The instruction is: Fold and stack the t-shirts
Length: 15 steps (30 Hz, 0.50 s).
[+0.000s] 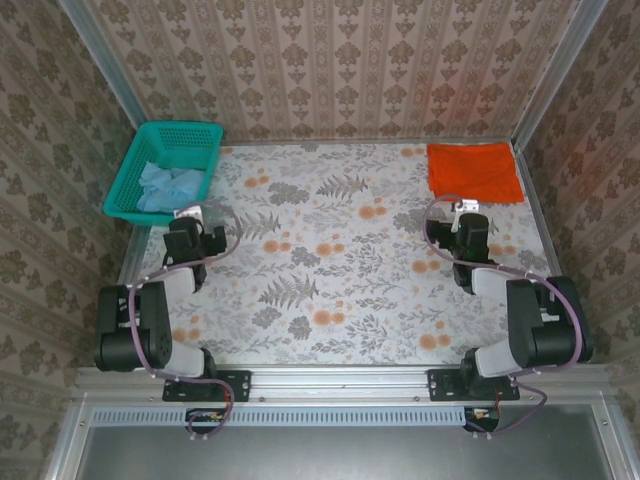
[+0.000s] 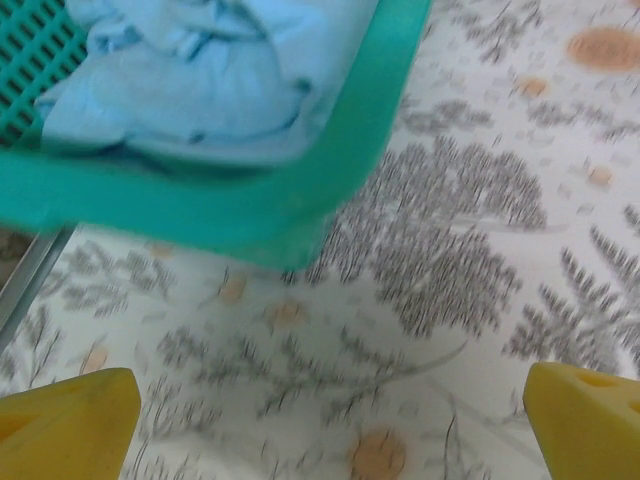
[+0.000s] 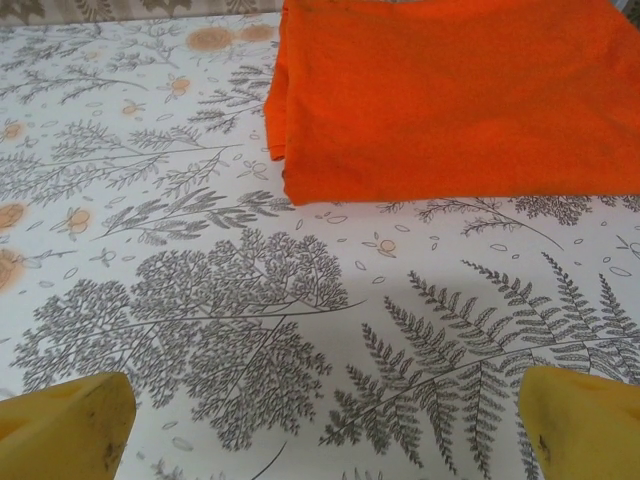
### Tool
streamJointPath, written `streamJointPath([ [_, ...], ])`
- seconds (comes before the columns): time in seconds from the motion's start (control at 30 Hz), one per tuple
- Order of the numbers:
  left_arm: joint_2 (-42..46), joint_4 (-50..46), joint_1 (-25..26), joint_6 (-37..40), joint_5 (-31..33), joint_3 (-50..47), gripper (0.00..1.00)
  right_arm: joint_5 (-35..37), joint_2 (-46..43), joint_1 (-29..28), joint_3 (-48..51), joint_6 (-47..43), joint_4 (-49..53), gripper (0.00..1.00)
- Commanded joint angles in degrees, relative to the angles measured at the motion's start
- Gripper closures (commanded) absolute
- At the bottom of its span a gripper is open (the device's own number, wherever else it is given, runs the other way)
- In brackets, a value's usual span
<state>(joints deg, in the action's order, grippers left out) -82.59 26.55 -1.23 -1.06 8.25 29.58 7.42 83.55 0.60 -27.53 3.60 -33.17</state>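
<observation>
My left pincer [image 2: 325, 430] stands spread wide with nothing between its yellow tips, hanging low over the flowered table [image 1: 330, 250] just in front of the teal basket [image 2: 250, 210]. My right pincer [image 3: 325, 420] is likewise fully spread and empty, poised over bare tabletop a little short of the orange t-shirt [image 3: 450, 90]. That orange one lies at the far right corner of the table as a flat, roughly rectangular packet with neat edges, so I judge it folded and set down where the stack will be. The light-blue t-shirt [image 2: 200, 80] is a different matter: it sits crumpled inside the basket at the far left corner, not yet taken out, spread or folded. By my reckoning, then, about half the work is done. What remains is to lift the blue shirt out of the basket, lay it flat on the open middle of the table, fold it, and place it on top of the orange one.
</observation>
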Motion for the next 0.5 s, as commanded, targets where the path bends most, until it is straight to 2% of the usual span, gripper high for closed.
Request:
streamJointPath([
  [0.0,-1.45,7.91,-0.22,-0.1,-4.86,-0.45,0.0,-5.15,0.95,0.78,0.46,0.8,-6.66,0.0],
  [0.1,-2.16,14.4,2.21,1.86,-2.09,-3.55,0.0,-5.47,2.94,0.64,5.42,0.57,-16.96,0.01],
  [0.17,-2.82,19.03,2.76,3.48,-4.42,-5.85,0.0,-5.97,4.5,0.63,8.98,0.24,-25.43,0.01],
  [0.27,-4.33,23.93,3.53,4.58,-4.5,-7.87,0.0,-9.01,3.8,-0.02,11.7,-1.68,-29.46,0.01],
  [0.37,-5.28,23.01,3.77,5.19,-4.94,-6.91,0.0,-8.66,3.87,-0.25,10.93,-1.89,-28.58,0.0],
  [0.47,-5.44,21.43,1.97,3.88,-7.41,-5.92,0.0,-4.4,4.08,-0.25,4.76,-0.15,-17.28,0.0],
])
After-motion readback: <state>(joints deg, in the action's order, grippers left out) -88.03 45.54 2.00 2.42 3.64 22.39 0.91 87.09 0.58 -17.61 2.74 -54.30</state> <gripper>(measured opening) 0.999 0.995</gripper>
